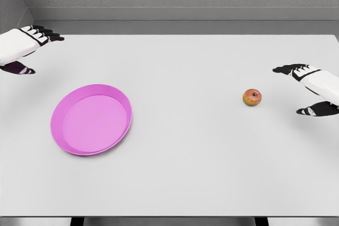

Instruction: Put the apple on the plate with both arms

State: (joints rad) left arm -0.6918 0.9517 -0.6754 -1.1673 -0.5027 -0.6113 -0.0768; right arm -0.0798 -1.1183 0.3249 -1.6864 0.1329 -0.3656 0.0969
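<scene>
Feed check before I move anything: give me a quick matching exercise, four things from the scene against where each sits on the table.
Things:
1. apple
2. plate
3. left hand
4. right hand

Places:
A. far left edge, towards the back
B. right edge, just beyond the fruit
C. left half of the table, nothing on it
D. right half of the table, lying free, not held

Pairs: 1-D, 2-C, 3-A, 4-B. Both hands are open and hold nothing.
</scene>
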